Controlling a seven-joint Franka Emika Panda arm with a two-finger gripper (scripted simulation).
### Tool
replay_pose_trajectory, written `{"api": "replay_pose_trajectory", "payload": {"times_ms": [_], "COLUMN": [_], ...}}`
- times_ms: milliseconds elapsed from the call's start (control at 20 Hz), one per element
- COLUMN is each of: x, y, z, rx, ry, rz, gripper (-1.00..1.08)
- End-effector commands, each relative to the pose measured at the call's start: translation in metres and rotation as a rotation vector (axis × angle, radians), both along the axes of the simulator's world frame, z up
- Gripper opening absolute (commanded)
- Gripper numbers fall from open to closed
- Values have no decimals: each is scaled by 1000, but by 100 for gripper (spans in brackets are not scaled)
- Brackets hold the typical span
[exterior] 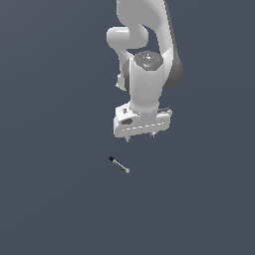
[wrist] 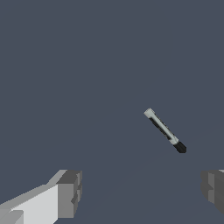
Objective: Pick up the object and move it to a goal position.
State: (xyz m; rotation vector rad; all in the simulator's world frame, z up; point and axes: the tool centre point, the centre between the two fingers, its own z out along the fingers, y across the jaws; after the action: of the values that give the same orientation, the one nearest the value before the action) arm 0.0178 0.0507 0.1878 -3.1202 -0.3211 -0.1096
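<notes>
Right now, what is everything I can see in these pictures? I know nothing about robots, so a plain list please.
stick: one, black at one end, grey shaft, pale tip; lying flat on the surface, apart from the tool, nothing touching it.
surface: one, dark blue-grey, plain; fills both views.
arm: one, white with grey joints; reaches down in the exterior view.
tool: one, white body, two grey fingers spread wide; empty, above the surface, the stick lying ahead of the gap.

No text, label, brand, number or sign can be read anywhere.
</notes>
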Motion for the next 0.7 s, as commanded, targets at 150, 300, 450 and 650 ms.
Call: {"api": "replay_pose_trajectory", "payload": {"times_ms": [150,300,450,650], "x": [7,12,16,22], "y": [-12,-20,-29,-40], "z": [-16,-27,-39,-55], "rx": [-12,-19,-25,-32], "ry": [9,15,22,31], "rz": [94,161,231,325], "gripper": [100,100,100,100]}}
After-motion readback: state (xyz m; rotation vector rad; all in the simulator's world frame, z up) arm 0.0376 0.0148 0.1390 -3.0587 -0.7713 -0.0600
